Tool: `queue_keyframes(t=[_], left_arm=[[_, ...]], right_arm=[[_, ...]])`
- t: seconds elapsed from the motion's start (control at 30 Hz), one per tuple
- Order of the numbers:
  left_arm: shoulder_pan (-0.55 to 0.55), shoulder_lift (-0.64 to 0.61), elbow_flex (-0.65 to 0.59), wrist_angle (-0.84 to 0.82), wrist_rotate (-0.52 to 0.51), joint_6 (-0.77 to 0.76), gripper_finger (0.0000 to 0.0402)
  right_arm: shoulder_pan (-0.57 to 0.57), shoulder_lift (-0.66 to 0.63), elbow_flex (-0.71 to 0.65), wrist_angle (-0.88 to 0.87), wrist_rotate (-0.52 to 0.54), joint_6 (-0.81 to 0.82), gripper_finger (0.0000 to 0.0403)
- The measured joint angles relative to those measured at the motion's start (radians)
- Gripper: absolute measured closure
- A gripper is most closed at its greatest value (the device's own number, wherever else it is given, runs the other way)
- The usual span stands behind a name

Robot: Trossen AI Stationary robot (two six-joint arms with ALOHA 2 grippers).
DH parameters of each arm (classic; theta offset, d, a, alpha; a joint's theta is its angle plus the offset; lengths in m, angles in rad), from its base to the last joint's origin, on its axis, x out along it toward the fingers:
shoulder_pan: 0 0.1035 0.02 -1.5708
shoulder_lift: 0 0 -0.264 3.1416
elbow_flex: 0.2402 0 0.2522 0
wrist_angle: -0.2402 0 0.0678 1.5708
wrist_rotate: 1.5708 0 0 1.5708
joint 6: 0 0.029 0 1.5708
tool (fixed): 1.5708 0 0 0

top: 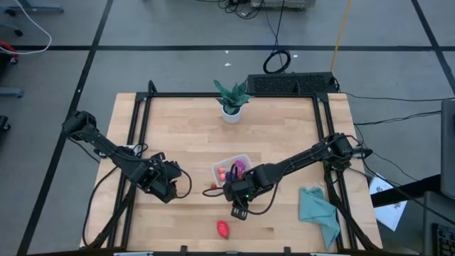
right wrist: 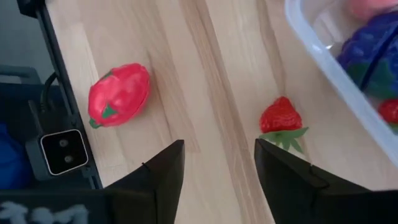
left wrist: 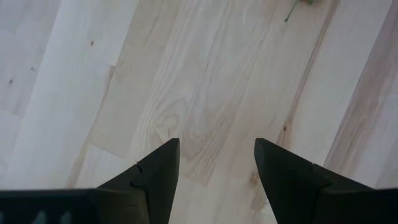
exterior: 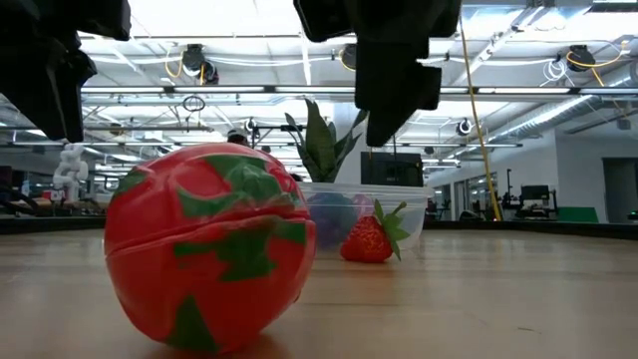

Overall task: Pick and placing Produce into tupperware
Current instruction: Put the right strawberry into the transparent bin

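The clear tupperware (top: pixel 231 169) stands mid-table and holds purple grapes (right wrist: pixel 372 45) and pink and red produce. A small strawberry (right wrist: pixel 281 118) lies on the wood just outside the tupperware's near-left wall. A red tomato-like fruit with green marks (top: pixel 223 229) lies by the near edge, large in the low view (exterior: pixel 204 249). My right gripper (right wrist: pixel 219 146) hangs open above bare wood between these two fruits, touching neither (top: pixel 239 211). My left gripper (left wrist: pixel 216 144) stands open over bare wood at the table's left (top: pixel 169 193).
A green potted plant (top: pixel 232 99) stands at the far edge, behind the tupperware. A teal cloth (top: pixel 318 211) lies at the near right. A small camera box (right wrist: pixel 63 151) sits on the dark frame at the near edge, close to the tomato-like fruit.
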Motion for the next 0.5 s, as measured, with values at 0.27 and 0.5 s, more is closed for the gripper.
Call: queue_keyframes(t=[0.27, 0.5], left_arm=[[0.000, 0.000, 0.000, 0.001, 0.000, 0.003, 0.0188], [0.000, 0.000, 0.000, 0.001, 0.001, 0.001, 0.0188]], right_arm=[[0.000, 0.000, -0.078, 0.089, -0.032, 0.044, 0.0202], [-0.003, 0.000, -0.107, 0.104, -0.035, 0.042, 0.0197]])
